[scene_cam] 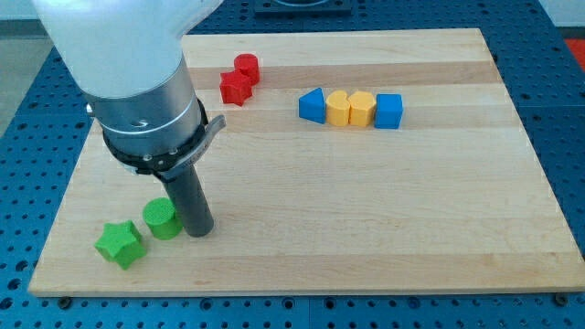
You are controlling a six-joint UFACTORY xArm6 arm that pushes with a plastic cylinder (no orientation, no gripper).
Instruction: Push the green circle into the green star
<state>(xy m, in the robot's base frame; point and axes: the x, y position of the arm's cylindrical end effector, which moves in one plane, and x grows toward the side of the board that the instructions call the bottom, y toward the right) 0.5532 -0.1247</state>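
Observation:
The green circle (162,219) lies near the board's lower left. The green star (120,242) sits just to its lower left, with a narrow gap between them or barely touching. My tip (198,229) is at the end of the dark rod, right against the circle's right side. The arm's large grey and white body rises above it at the view's upper left.
A red circle (246,67) and a red star (236,88) sit together at the top centre. A row of a blue triangle (313,106), two yellow blocks (339,109) (362,108) and a blue cube (388,111) lies right of centre. The wooden board (411,210) ends close below the green star.

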